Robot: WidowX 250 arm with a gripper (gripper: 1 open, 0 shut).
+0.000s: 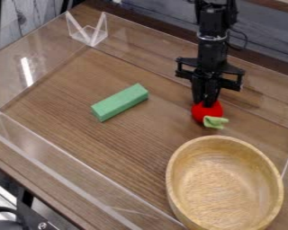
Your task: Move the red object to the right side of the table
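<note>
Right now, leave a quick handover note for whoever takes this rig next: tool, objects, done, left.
Tool: pointing down, shut on the red object, which sits low at the table surface.
Red object: on the right half of the table, just above the wooden bowl in the picture.
Green block: mid-table, untouched.
Done: the red object is gripped.
Left: confirm the spot counts as the right side, release, and lift clear.

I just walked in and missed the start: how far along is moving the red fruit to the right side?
Looks done: the red object already sits right of the green block, near the right wall of the table. In hand: the claw is shut on it, low at the tabletop. Left: letting go and lifting clear.
</note>
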